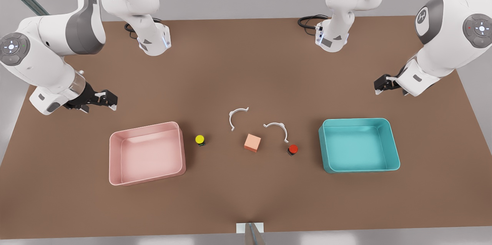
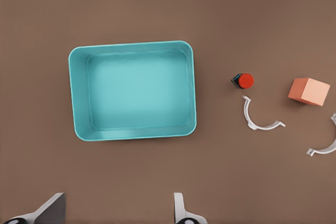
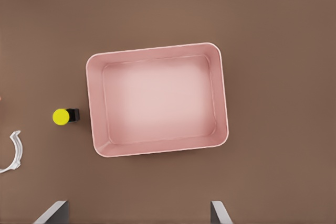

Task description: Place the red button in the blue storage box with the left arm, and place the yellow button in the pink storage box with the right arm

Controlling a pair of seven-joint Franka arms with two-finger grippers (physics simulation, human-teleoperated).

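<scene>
The red button sits on the brown table, a short way from the blue storage box, which holds nothing. Near the pink storage box, likewise bare inside, is the yellow button. My left gripper hovers open behind the blue box at the front view's right. Open too, my right gripper hangs behind the pink box at the front view's left. Neither holds anything.
An orange cube lies between the two buttons. Two white curved clips rest just behind it, one close to the red button. Both arm bases stand at the table's far edge.
</scene>
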